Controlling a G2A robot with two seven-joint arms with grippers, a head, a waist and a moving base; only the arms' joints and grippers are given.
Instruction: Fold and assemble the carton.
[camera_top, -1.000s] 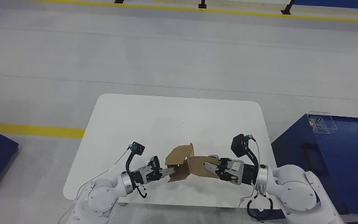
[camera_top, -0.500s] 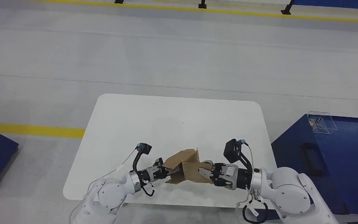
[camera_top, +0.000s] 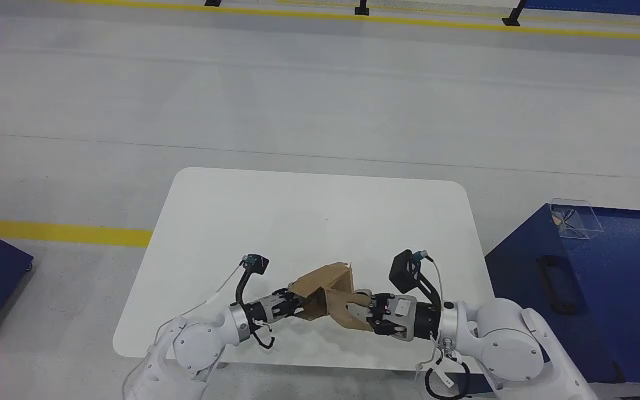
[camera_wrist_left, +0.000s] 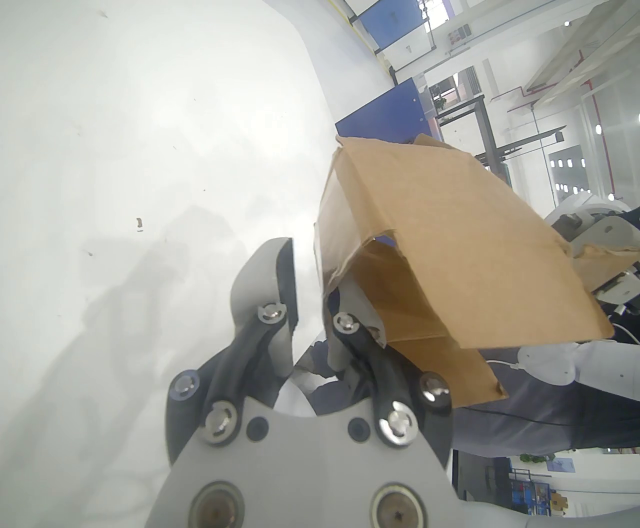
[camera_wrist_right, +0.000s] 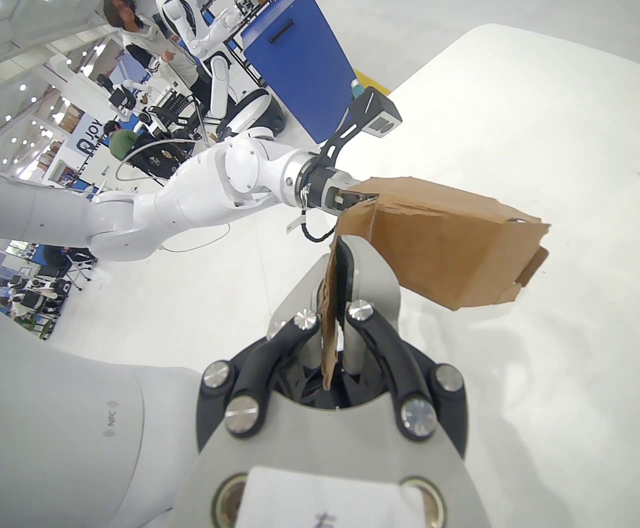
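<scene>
Both arms have drawn in toward the near edge of the white rounded table (camera_top: 300, 200) and closed on each other. The brown corrugated cardboard carton (camera_top: 330, 287), splayed with loose flaps a second ago, now reads as a half-formed box.

- Carton: between the two grippers, over the near part of the table. It appears to be held off the surface, though I cannot be sure. The right wrist view shows a squared-up body (camera_wrist_right: 440, 245) with a small flap hanging loose at the far corner. The left wrist view shows one broad panel (camera_wrist_left: 450, 240) roofing over an inner panel.
- Right gripper (camera_wrist_right: 337, 265): clamped on a thin cardboard flap that runs edge-on between its fingers. In the top view it (camera_top: 358, 303) sits at the carton's right end.
- Left gripper (camera_wrist_left: 307, 277): jaws narrowly parted. One finger stands clear with table showing in the gap, and the other is tucked behind the carton's edge, so it has no grip. It also shows at the carton's left end (camera_top: 297, 305) and (camera_wrist_right: 350, 197).

Step in hand, as I judge it: squaring the body and working the end flaps, with assembly about midway. The next move likely calls for the left gripper to catch or press its panel edge while the right lets go of its flap. An uneven pull could skew the box.
</scene>
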